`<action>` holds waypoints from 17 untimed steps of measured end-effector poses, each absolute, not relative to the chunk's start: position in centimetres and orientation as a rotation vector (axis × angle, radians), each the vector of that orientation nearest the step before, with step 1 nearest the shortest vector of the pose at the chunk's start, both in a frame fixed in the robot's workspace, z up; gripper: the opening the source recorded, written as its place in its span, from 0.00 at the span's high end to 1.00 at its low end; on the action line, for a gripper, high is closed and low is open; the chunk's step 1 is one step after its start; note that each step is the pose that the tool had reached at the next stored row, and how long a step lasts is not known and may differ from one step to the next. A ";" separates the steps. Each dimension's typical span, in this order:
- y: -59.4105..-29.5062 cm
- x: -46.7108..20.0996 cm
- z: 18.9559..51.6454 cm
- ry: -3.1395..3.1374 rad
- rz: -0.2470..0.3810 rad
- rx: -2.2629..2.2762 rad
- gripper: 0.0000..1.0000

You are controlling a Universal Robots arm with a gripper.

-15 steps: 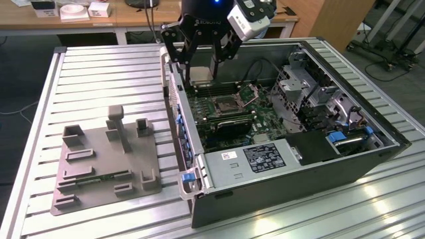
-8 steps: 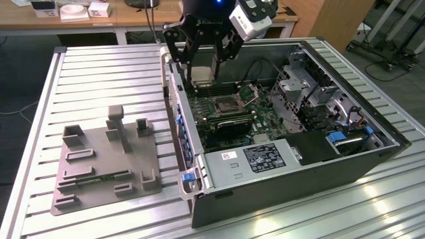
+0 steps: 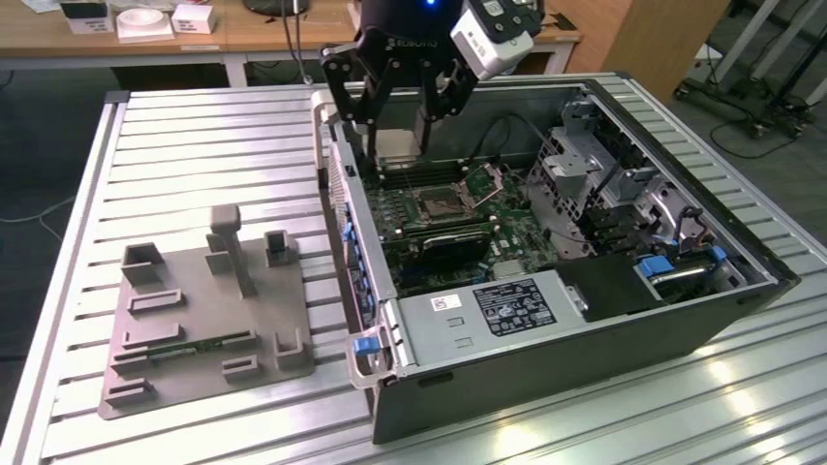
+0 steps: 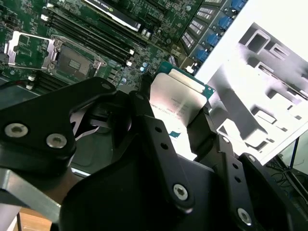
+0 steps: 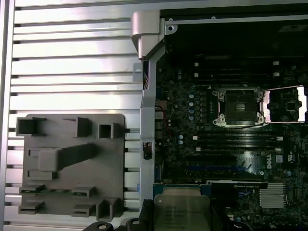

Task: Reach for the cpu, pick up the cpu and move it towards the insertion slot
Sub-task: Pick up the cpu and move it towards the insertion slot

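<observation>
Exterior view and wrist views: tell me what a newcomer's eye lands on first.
First, the black pincer shut on the cpu, held above the open computer case. Next, the insertion slot on the green board, its metal plate hinged open. Then the grey holder tray on the slatted table, at the exterior view's left.

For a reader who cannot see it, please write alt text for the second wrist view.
The black gripper holds the cpu, a flat silver chip, between its fingers above the green circuit board. Farther along the board lies the insertion slot, its hinged metal plate open. A grey parts holder sits outside the case.
</observation>
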State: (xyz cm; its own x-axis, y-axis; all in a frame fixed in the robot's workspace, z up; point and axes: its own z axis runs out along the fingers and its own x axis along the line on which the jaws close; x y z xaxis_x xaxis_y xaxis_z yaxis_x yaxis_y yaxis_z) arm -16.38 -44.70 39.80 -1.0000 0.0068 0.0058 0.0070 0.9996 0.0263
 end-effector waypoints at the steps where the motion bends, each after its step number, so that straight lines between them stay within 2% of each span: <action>1: -44.7 -16.3 39.8 -3.136 -0.041 -0.011 0.46; 17: -44.7 -15.4 39.8 -3.136 -0.041 -0.011 0.46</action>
State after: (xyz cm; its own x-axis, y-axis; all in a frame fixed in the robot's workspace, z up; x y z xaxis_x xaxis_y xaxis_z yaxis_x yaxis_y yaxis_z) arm -15.41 -44.70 39.77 -1.0000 0.0068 0.0059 0.0069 0.9996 0.0263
